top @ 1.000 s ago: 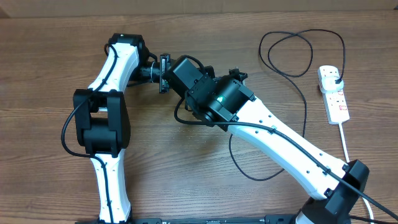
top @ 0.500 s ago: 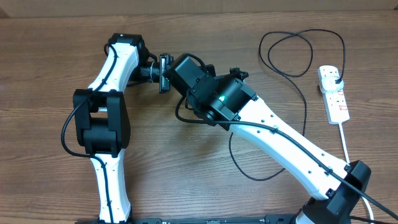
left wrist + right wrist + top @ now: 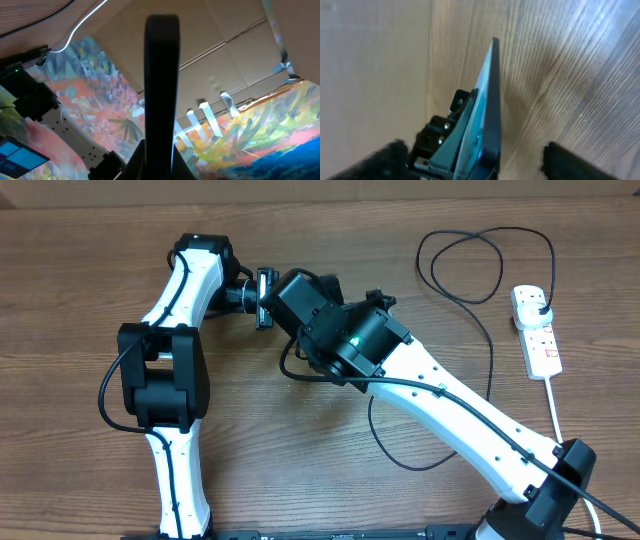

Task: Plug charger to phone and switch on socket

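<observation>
The right gripper is holding its blurred fingers spread wide, the phone rising edge-on between them, clear of both. Beyond it, the left gripper is clamping the phone's far end above the table.

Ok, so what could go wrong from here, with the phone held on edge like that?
1. The phone is pinched on edge by the left gripper above the table, so a slip could drop it.
2. The charger runs under the right arm. Moving that arm might snag it and tug the socket.
3. The charger's tip isn't visible, so finding it may be awkward.
</observation>
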You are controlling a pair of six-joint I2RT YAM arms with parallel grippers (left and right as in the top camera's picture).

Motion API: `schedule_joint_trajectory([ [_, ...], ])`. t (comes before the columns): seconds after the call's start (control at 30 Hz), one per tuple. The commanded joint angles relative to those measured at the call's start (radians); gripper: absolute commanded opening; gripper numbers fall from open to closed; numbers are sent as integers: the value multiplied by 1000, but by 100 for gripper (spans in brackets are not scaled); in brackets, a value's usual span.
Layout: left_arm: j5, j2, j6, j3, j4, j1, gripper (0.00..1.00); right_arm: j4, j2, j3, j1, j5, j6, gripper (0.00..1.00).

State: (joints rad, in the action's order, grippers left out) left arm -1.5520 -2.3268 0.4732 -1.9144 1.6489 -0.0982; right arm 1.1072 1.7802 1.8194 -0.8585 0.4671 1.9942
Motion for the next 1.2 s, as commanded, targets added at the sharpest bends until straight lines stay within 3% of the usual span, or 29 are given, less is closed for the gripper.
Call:
schedule_joint_trajectory([
  [0.0, -29, -7, 20, -20, -3, -7, 4, -5, -44, 26, 15, 11, -171, 93],
  [0.1, -27, -7, 20, -20, -6, -7, 4, -6, -80, 26, 44, -2, -323, 100],
  [0.33, 43, -7, 14, -20, -177, -6, 4, 3, -206, 27, 198, -217, -758, 100],
  [0.47, 129, -7, -176, -20, -271, -6, 4, 95, -228, 26, 365, -391, -1171, 100],
  [0.53, 127, -7, -292, -20, -268, -6, 4, 182, -219, 22, 433, -391, -1247, 100],
  [0.67, 127, -1, -500, -21, -268, -5, 4, 282, -214, -46, 547, -379, -1274, 100],
  [0.77, 146, 27, -582, -21, -266, -5, 4, 260, -214, -119, 573, -377, -1274, 100],
  [0.93, 369, 124, -573, -33, -289, -5, 4, 131, -214, -283, 571, -376, -1274, 100],
  [1.17, 874, 281, -318, -33, -429, -5, 4, -76, -214, -504, 572, -420, -1262, 100],
])
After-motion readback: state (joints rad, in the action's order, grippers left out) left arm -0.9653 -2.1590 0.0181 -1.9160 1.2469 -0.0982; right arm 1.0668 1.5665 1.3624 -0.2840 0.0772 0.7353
